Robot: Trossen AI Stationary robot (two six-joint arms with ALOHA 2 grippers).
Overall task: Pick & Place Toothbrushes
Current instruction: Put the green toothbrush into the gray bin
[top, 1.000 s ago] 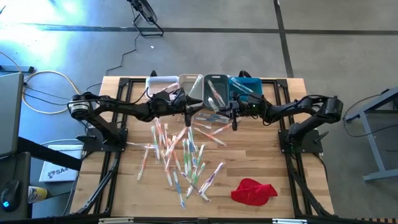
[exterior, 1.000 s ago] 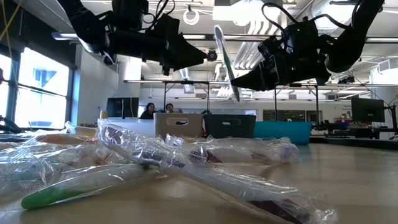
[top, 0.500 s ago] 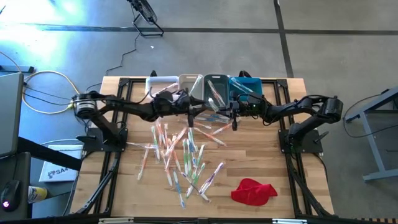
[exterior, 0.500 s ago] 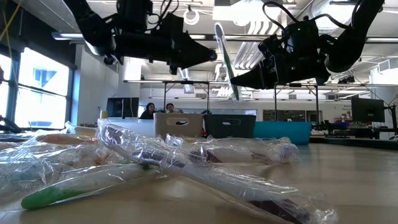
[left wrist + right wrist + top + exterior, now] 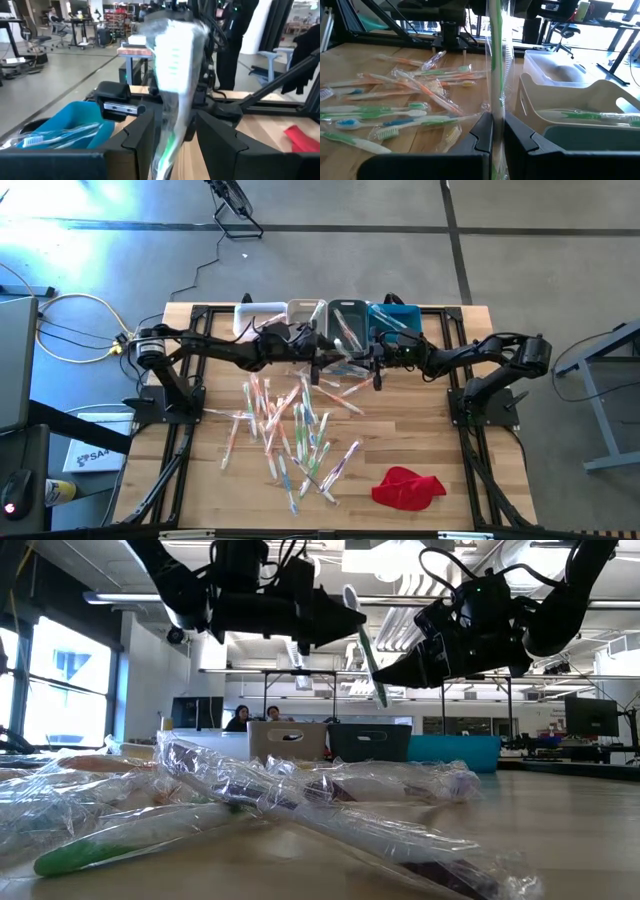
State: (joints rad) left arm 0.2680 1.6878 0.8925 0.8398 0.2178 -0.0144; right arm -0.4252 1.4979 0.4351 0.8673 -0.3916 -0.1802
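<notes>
Right tool: my right tool (image 5: 493, 131) is pinched shut on a green wrapped toothbrush (image 5: 494, 60), holding it upright above the table (image 5: 420, 430).
Left tool: my left tool (image 5: 172, 132) stands open around the same toothbrush, one finger on either side, and I cannot tell if they touch it.
Both tools: they meet in front of the row of bins (image 5: 330, 320).
Toothbrushes: the pile (image 5: 290, 425) lies scattered mid-table; a few are in the bins.
Red cloth (image 5: 407, 486): near the table's front edge, right of the pile.
</notes>
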